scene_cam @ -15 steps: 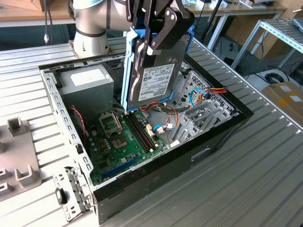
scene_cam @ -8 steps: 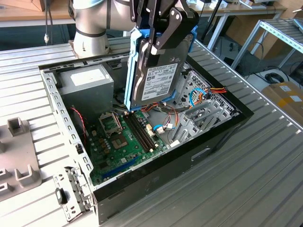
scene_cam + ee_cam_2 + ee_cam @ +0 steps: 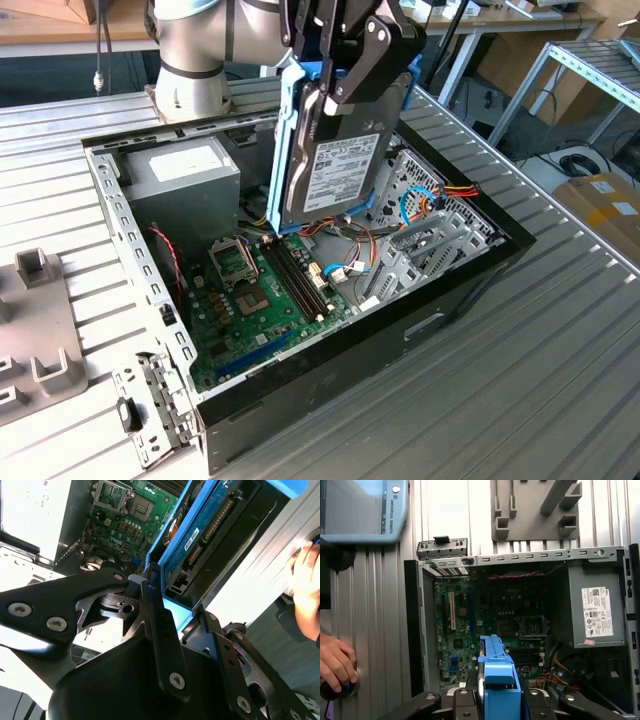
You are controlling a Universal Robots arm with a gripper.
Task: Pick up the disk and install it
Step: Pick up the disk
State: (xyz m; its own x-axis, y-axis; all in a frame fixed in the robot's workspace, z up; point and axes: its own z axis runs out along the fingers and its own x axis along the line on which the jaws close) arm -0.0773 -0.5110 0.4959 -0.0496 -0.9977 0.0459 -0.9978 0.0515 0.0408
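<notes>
The gripper [image 3: 338, 92] clamps the disk [image 3: 335, 165] by its upper end, jaws drawn narrow against both faces; in the exterior view the disk hangs at six o'clock from the gripper, on edge, long axis twelve to six. Its lower end stands over the motherboard [image 3: 255, 300] inside the open computer case [image 3: 125, 225].

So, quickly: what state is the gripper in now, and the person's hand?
Gripper: shut on the hard drive, above the open computer case.
Person's hand: on a small dark object; grip cannot be told.
</notes>
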